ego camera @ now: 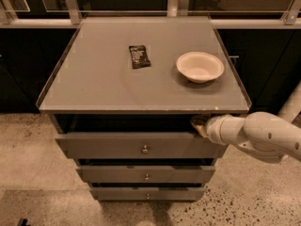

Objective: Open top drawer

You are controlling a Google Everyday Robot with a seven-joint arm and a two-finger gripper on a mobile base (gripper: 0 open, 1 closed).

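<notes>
Your end effector (199, 125), grip state impossible to tell, sits just above the top drawer (108, 146) corner; off-centre pulling may jam it.

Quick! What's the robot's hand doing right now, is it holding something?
Gripper: at the right end of the top drawer, just under the tabletop; open or closed cannot be told.

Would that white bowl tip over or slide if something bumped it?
Probably slide, not tip: the bowl sits wide and low on the smooth grey top. It looks thin and light, likely easy to push. The claw is below it, at the right upper edge of the top drawer.
</notes>
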